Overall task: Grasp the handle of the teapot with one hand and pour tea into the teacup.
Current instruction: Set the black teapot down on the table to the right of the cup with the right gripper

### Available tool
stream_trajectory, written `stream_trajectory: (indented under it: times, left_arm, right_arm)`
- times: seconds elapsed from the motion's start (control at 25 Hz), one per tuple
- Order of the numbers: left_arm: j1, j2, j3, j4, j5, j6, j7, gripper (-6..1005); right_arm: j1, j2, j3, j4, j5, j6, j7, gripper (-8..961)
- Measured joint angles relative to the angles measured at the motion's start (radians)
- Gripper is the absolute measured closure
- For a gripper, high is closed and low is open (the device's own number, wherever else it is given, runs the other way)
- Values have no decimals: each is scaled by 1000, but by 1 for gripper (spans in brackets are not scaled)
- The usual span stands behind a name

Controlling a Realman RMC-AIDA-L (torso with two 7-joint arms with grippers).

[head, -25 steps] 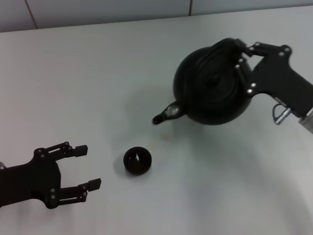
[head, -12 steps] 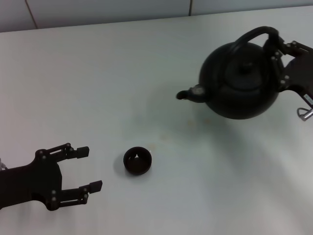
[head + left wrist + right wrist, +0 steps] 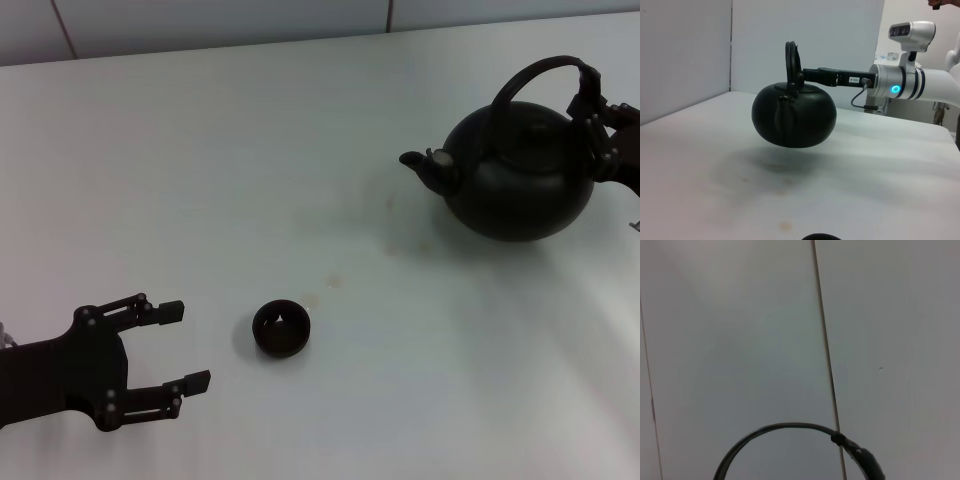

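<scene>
Gripping the handle (image 3: pixel 540 68) by its thick sleeve, my right gripper (image 3: pixel 597 110) was clamped shut and held the teapot (image 3: pixel 515 170) upright, clear of the white table (image 3: pixel 300 150), spout toward my left. The teacup (image 3: pixel 280 327) sat well apart, near me. My left gripper (image 3: pixel 186 345) hovered just beside the cup, fingers spread wide and empty.
</scene>
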Motion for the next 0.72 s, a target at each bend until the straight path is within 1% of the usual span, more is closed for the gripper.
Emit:
stream_trajectory:
  times: [0.28,0.72]
  left_arm:
    - [3,0,0,-1,0,0,0,186]
    - [2,0,0,-3,0,0,0,186]
  right_arm:
    - [2,1,-2,-2,-1,5,-2,861]
    - [28,2,-11,-2,-3,56,-1,861]
